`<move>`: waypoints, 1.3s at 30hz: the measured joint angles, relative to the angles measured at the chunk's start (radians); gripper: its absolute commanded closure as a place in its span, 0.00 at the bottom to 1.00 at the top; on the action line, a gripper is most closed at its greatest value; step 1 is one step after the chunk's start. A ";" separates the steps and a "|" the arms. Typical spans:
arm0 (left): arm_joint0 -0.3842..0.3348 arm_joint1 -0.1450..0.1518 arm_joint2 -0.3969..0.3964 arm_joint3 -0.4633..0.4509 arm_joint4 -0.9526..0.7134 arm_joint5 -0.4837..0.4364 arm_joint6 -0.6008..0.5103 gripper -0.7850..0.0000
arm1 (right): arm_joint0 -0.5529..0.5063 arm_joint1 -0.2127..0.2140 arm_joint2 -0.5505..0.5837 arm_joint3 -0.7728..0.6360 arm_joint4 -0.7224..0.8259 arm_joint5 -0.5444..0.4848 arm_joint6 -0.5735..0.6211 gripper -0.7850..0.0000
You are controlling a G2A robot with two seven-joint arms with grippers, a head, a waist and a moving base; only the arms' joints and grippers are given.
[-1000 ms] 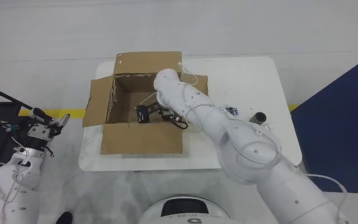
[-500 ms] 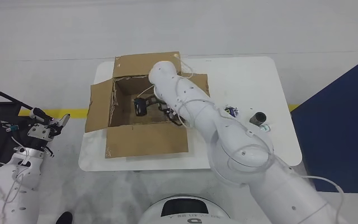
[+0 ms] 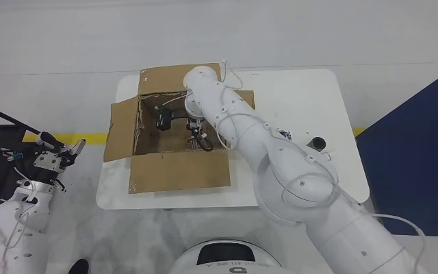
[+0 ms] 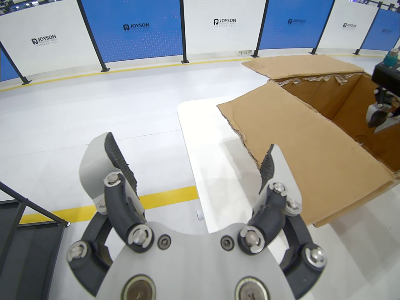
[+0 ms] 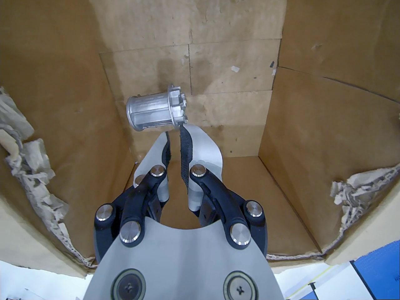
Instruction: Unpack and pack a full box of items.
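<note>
An open cardboard box (image 3: 174, 171) with its flaps spread stands on the left part of the white table (image 3: 321, 103). My right arm (image 3: 226, 113) reaches down into it. Inside, my right gripper (image 5: 175, 131) is shut on the flange of a silver metal cylinder (image 5: 153, 113), which lies on its side at the fingertips, above the brown box floor (image 5: 237, 76). My left gripper (image 4: 190, 160) is open and holds nothing. It hangs off the table's left edge (image 3: 60, 154), facing the box (image 4: 297, 145).
A small dark cylinder (image 3: 316, 144) and a small crumpled packet (image 3: 284, 135) lie on the table right of the box. Torn paper tape lines the box rims (image 5: 25, 163). A black rack (image 4: 18, 226) stands beside my left gripper. A yellow floor line (image 4: 168, 196) runs under the table.
My right arm has swung inside the box toward its back left corner. The box shifted a little. The left arm kept still.
</note>
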 measured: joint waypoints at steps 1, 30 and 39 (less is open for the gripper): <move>0.000 0.000 0.000 0.000 0.000 0.000 0.000 0.00 | -0.005 0.000 -0.002 -0.004 0.001 0.000 0.000 0.62; 0.000 0.000 0.000 0.000 0.000 0.000 0.000 0.00 | -0.069 0.004 0.007 0.015 0.085 0.074 -0.017 0.61; 0.000 0.000 0.000 0.000 0.000 0.000 0.000 0.00 | -0.054 0.011 0.023 0.025 0.091 0.119 -0.012 0.64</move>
